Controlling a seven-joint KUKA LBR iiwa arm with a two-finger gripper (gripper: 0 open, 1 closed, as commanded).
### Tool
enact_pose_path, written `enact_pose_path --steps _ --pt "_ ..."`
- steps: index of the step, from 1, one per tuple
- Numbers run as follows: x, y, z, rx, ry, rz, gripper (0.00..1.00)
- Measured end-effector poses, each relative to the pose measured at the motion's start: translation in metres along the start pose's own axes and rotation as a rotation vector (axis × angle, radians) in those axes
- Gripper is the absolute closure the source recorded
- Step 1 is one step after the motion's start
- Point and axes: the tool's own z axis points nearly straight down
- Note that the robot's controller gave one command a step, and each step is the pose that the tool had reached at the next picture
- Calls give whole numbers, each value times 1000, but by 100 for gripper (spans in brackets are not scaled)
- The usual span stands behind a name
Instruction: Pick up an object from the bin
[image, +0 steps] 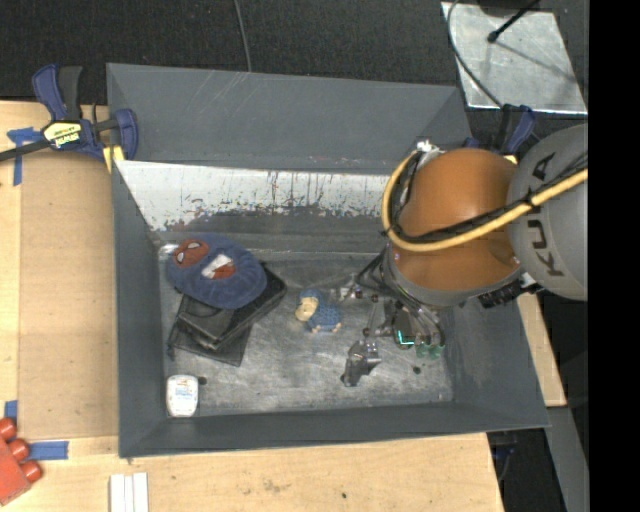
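Gripper (358, 362) low over the floor of the bin (280, 120), right of centre; whether it is open or closed cannot be told.

The arm is seen entering from the right, its wrist capped by a smooth, rounded orange cover (455, 215) looped by a yellow cable (450, 237). The gripper's dull metal tip is set against scuffed, speckled grey sheet metal near the front wall. The nearest thing is a small lumpy toy (315, 312), beige on top and blue below, lying just left of the gripper and slightly toward the back wall, apart from it. Well to the left, a soft blue cloth cap (215, 272) with red patches is draped over a flat black case (212, 328). A small rounded white tub (182, 394) is noted in the front left corner.
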Motion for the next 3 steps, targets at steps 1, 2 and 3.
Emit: enact_pose_path --steps 1,2,3 --pt "-31 11 114 -6 -26 161 0" --pt "-42 9 109 -9 -71 166 100" --pt "-50 -6 -9 -1 -18 104 100"
